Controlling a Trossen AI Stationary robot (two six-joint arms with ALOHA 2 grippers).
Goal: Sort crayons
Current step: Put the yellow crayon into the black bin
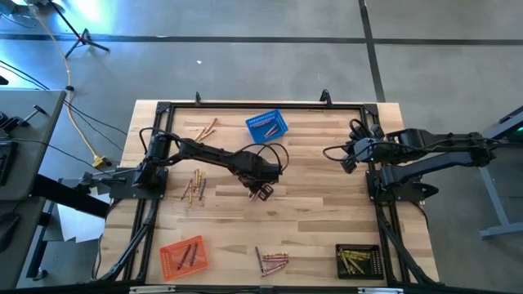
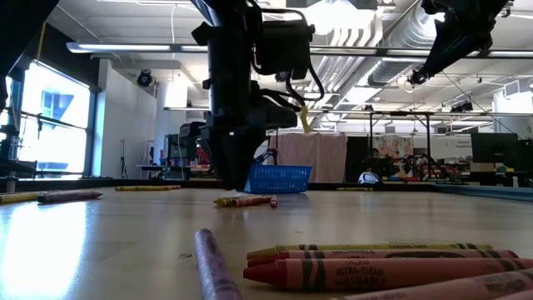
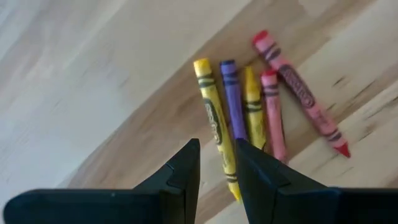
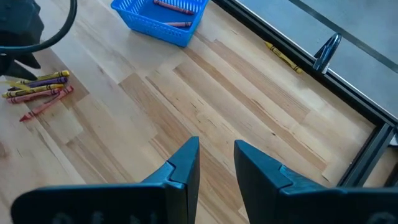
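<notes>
Left gripper (image 3: 216, 163) is hanging low over the middle of the table, on the side of the blue mesh basket (image 4: 158, 30) away from the table's far rail. Its fingers are standing slightly apart and gripping nothing. The target cluster of five crayons (image 4: 37, 87) is lying flat on the wood just beside this gripper, a short way off the blue basket and not touching it. I am reading the yellow crayon (image 3: 211, 118) as the nearest. Its long axis is running almost in line with the slot between the fingers, only a little skewed, so the fingers would be closing across its width. I am judging that no wrist turn is needed. The purple crayon (image 3: 231, 99) is lying right alongside it, seemingly touching, so one finger is risking landing on the pair. Right gripper (image 4: 216, 163) is waiting well to the blue basket's right, narrowly parted and empty, much farther from the cluster. I am taking the left arm as the one to use.
</notes>
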